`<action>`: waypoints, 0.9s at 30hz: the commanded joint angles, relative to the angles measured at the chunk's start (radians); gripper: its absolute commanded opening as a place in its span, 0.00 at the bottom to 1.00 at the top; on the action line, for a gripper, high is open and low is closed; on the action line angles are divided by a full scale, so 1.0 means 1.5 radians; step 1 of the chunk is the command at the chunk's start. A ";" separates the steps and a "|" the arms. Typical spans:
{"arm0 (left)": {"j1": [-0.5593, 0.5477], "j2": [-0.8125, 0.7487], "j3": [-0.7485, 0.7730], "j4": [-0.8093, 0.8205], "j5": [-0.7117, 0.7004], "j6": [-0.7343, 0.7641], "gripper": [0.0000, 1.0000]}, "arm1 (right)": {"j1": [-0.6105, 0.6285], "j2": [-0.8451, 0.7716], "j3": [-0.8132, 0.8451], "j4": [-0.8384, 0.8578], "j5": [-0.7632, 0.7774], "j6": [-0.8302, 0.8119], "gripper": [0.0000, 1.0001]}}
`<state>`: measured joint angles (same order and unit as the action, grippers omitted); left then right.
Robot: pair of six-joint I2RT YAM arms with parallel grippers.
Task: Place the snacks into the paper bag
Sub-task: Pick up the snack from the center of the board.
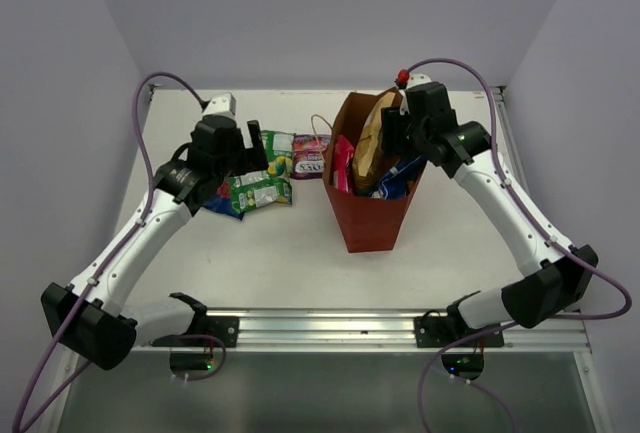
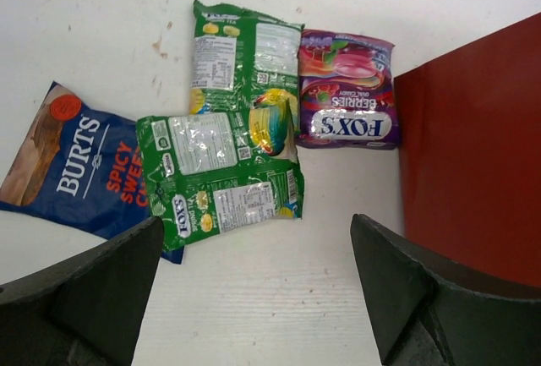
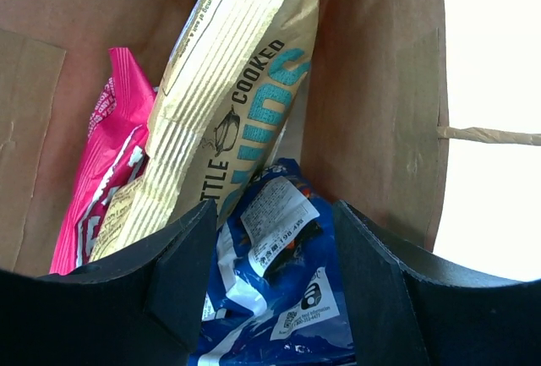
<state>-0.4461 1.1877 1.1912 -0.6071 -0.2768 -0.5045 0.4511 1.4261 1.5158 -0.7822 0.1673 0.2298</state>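
Green packet [image 2: 221,182] lies beyond spread left jaws, seemingly untouched.

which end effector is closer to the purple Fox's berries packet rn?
Left. The left end effector hangs open above the green packets right beside the purple Fox's packet; the right end effector is at the paper bag mouth, farther off.

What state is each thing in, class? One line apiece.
paper bag, upright, open
pink packet, standing inside bag
tan packet, inside bag, top protruding
blue-and-white packet, inside bag
Burts packet, flat on table
far green packet, flat
near green packet, flat, overlapping Burts packet
purple candy packet, flat beside bag
left gripper, open above packets
right gripper, jaws apart around blue-and-white packet, grip unclear
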 commanded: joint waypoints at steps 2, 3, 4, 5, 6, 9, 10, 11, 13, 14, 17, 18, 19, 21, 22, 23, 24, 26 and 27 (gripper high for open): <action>0.019 0.022 -0.062 0.067 -0.007 -0.020 0.95 | -0.002 -0.031 -0.008 0.004 0.017 -0.014 0.61; 0.022 0.029 -0.067 0.070 -0.008 -0.022 0.95 | -0.003 -0.034 -0.009 0.005 0.014 -0.016 0.61; 0.027 0.037 -0.072 0.074 -0.017 -0.023 0.95 | -0.002 -0.035 -0.011 0.007 0.008 -0.018 0.61; 0.027 0.054 -0.077 0.077 -0.024 -0.024 0.95 | -0.003 -0.038 -0.012 0.012 0.004 -0.018 0.61; 0.027 0.062 -0.083 0.080 -0.031 -0.029 0.94 | -0.003 -0.043 -0.017 0.015 0.002 -0.019 0.61; 0.032 0.086 -0.090 0.086 -0.047 -0.037 0.94 | -0.002 -0.050 -0.022 0.022 -0.010 -0.020 0.61; 0.038 0.089 -0.097 0.091 -0.053 -0.046 0.93 | -0.003 -0.052 -0.024 0.023 -0.011 -0.021 0.61; 0.043 0.091 -0.115 0.107 -0.054 -0.051 0.91 | -0.003 -0.053 -0.025 0.024 -0.014 -0.022 0.61; 0.076 0.091 -0.136 0.123 -0.036 -0.071 0.91 | -0.003 -0.055 -0.029 0.027 -0.016 -0.023 0.61; 0.089 0.090 -0.148 0.132 -0.026 -0.078 0.90 | -0.003 -0.056 -0.031 0.029 -0.019 -0.024 0.61; 0.127 0.090 -0.180 0.145 -0.012 -0.082 0.89 | -0.003 -0.062 -0.035 0.032 -0.031 -0.026 0.61; 0.129 0.090 -0.181 0.135 -0.020 -0.078 0.89 | -0.004 -0.065 -0.037 0.033 -0.039 -0.027 0.61; 0.129 0.090 -0.183 0.128 -0.037 -0.074 0.89 | -0.003 -0.067 -0.040 0.035 -0.044 -0.026 0.61; 0.129 0.087 -0.195 0.122 -0.053 -0.069 0.88 | -0.003 -0.076 -0.045 0.044 -0.057 -0.025 0.61; 0.129 0.088 -0.200 0.126 -0.057 -0.062 0.87 | -0.003 -0.078 -0.049 0.047 -0.059 -0.026 0.61; 0.130 0.097 -0.202 0.135 -0.053 -0.055 0.84 | -0.003 -0.079 -0.050 0.050 -0.062 -0.025 0.61; 0.130 0.104 -0.200 0.138 -0.047 -0.045 0.83 | -0.003 -0.080 -0.052 0.051 -0.066 -0.025 0.61; 0.130 0.123 -0.194 0.171 -0.012 -0.034 0.81 | -0.003 -0.082 -0.052 0.051 -0.071 -0.025 0.62; 0.130 0.131 -0.194 0.187 0.005 -0.024 0.81 | -0.003 -0.082 -0.053 0.051 -0.072 -0.025 0.62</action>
<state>-0.2546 1.3518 0.8970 -0.4427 -0.3115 -0.5793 0.4503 1.3346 1.4437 -0.7376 0.0887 0.2001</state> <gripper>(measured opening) 0.814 0.615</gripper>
